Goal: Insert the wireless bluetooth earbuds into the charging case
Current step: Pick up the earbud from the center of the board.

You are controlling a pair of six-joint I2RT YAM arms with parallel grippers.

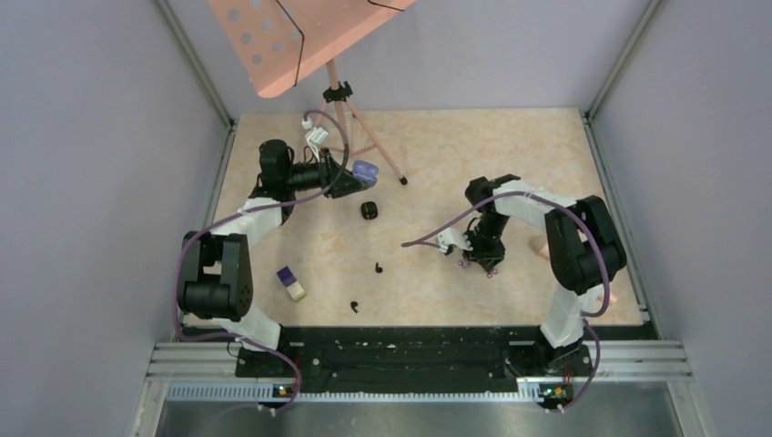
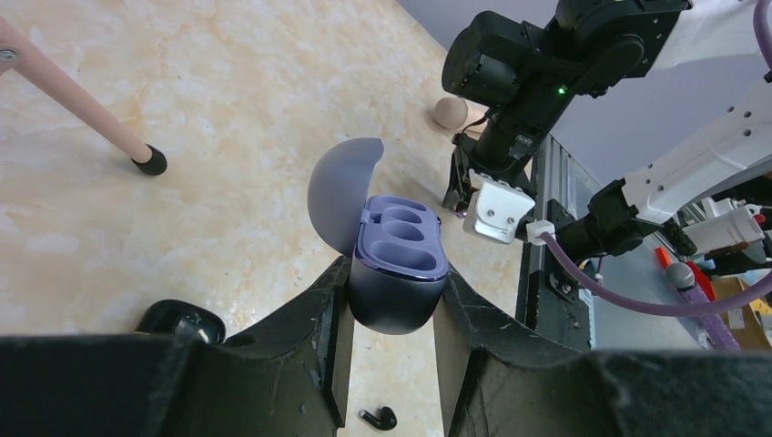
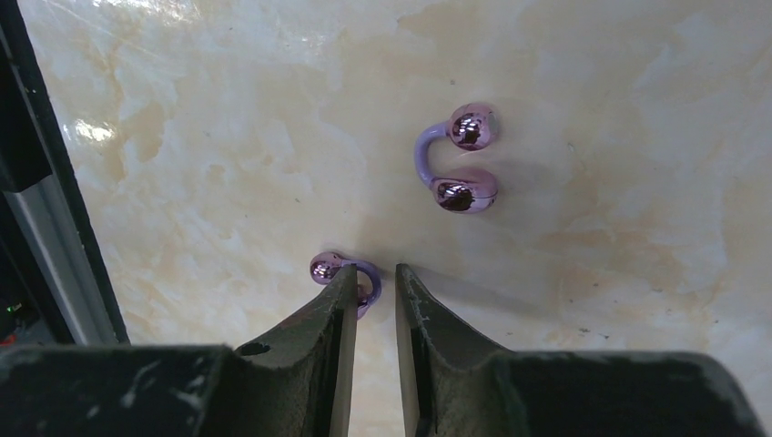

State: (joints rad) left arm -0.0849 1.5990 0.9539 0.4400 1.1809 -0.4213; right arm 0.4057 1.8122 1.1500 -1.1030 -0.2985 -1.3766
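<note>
Purple charging case [image 2: 401, 238], lid up, sits clamped in my left gripper [image 2: 393, 278]. My right gripper [image 3: 375, 271] hangs slightly parted and empty over the table, one purple earbud [image 3: 326, 267] just beside its finger, a second earbud [image 3: 455, 164] nearby.

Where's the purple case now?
In the top view the case is held open in the left gripper, back left of the table, beside the stand's foot.

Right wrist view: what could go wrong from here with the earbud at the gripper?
The near purple earbud sits off-centre, its ball outside one finger of the right gripper; closing may pinch only the band and flick it away.
The left gripper holds the open charging case by its lower shell; pressing a bud in may tilt it.
</note>
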